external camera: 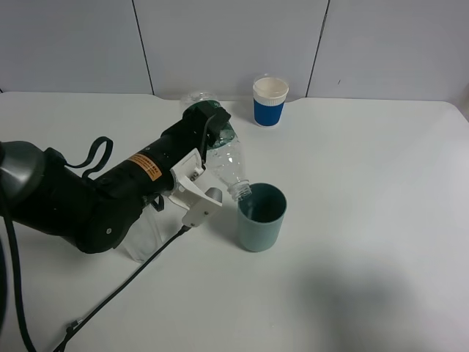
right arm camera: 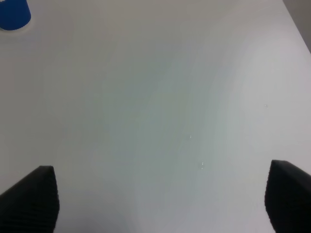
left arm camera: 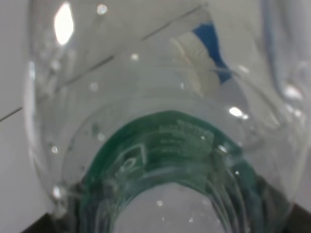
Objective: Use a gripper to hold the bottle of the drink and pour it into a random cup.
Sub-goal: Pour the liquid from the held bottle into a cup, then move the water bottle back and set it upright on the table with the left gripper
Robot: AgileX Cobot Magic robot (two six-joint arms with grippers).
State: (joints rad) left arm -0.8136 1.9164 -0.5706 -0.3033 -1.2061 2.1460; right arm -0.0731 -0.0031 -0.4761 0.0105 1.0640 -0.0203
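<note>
Bottle (external camera: 229, 167) clamped in left claw (external camera: 210, 139), mouth at cup (external camera: 261, 224) rim; right claw (right arm camera: 160, 199) apart above bare table (right arm camera: 146, 97).

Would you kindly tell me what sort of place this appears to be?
Probably a robotics lab bench: a white table, a plain panelled wall, and a robot tool holding a bottle tilted over a teal cup.

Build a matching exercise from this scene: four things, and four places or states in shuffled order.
1. bottle
2. teal cup
3. blue paper cup
4. right hand

A. open above the table
B. tilted, neck down
C. upright, farthest back
D. upright at the bottle's mouth

Pairs: 1-B, 2-D, 3-C, 4-A
</note>
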